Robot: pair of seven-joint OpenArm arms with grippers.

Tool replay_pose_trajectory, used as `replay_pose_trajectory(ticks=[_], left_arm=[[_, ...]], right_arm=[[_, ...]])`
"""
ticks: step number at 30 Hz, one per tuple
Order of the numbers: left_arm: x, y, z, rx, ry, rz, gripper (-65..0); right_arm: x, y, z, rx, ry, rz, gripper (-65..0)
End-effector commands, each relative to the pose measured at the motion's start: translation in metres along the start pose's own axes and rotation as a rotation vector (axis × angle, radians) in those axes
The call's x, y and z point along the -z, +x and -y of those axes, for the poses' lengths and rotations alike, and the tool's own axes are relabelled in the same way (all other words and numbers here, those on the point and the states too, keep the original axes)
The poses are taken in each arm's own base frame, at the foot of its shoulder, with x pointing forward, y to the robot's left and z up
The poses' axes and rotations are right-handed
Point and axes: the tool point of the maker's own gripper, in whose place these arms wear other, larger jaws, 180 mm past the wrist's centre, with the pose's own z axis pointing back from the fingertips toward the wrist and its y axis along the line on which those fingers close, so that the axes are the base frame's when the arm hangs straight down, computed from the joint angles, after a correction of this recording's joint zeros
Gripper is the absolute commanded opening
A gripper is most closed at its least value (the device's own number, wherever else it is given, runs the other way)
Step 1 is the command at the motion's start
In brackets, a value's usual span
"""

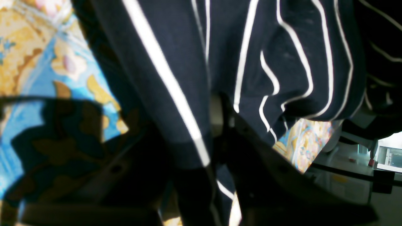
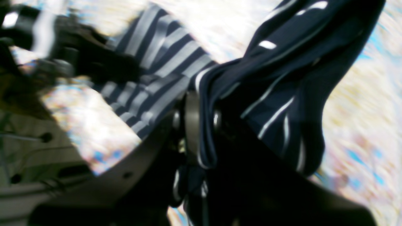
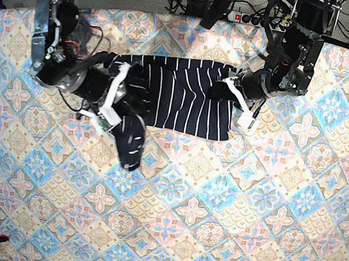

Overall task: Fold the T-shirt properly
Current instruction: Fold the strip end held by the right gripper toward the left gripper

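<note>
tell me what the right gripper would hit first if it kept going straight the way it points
The shirt: a fold of it already lies between the jaws of the right gripper, with more bunched just ahead. Beyond that probably comes the tablecloth, though depth is hard to judge.

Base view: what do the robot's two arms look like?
Both are jointed machines of black and silvery-grey metal-like parts, with thin dark cables looping along them. White pieces sit near each black, narrow-fingered hand: the left hand and the right hand. I can't read any markings.
</note>
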Motion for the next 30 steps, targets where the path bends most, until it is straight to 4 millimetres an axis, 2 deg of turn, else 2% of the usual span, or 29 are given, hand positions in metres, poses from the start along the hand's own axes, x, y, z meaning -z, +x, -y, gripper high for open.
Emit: replay_pose_trajectory(ticks=[1,4,8,10,13,15,18,23,26,27,30], left_arm=[[-0.001,0.003,0.001,0.021,0.001,-0.002,-56.9],[-0.001,0.003,0.001,0.020,0.000,-0.001,-56.9],[-0.002,0.005,0.000,0.019,0.001,0.002,-57.0],[-0.007,0.003,-0.005,0.028,0.012,-0.003,-56.8],[-0.013,0.014,0.005,0.064,-0.001,0.030,-56.7],[-0.015,0.014,0.009,0.075,-0.007,0.036,-56.6],[-0.024,0.012,-0.001,0.081,0.017,0.031,-56.4],[-0.025,0.007,-0.002,0.078,0.019,0.024,-46.9],[-0.025,0.009,-0.002,0.080,0.019,0.028,-41.9],[-0.025,0.009,-0.002,0.081,0.020,0.027,-40.9],[-0.025,0.009,-0.002,0.080,0.020,0.027,-40.4]], right_arm=[[0.000,0.022,-0.006,-0.023,0.020,0.070,-63.3],[0.015,0.034,-0.025,-0.045,0.077,0.092,-63.2],[0.034,0.039,-0.047,-0.096,0.114,0.072,-63.2],[0.044,0.038,-0.061,-0.134,0.134,0.049,-63.2],[0.054,0.032,-0.075,-0.178,0.151,0.010,-63.2],[0.059,0.030,-0.080,-0.201,0.152,-0.006,-63.2],[0.063,0.028,-0.080,-0.221,0.136,-0.024,-63.2],[0.076,0.013,-0.077,-0.175,0.150,-0.066,-63.0],[0.084,0.007,-0.085,-0.177,0.183,-0.089,-60.7],[0.086,0.010,-0.088,-0.196,0.193,-0.088,-59.3],[0.089,0.014,-0.096,-0.224,0.215,-0.088,-54.8]])
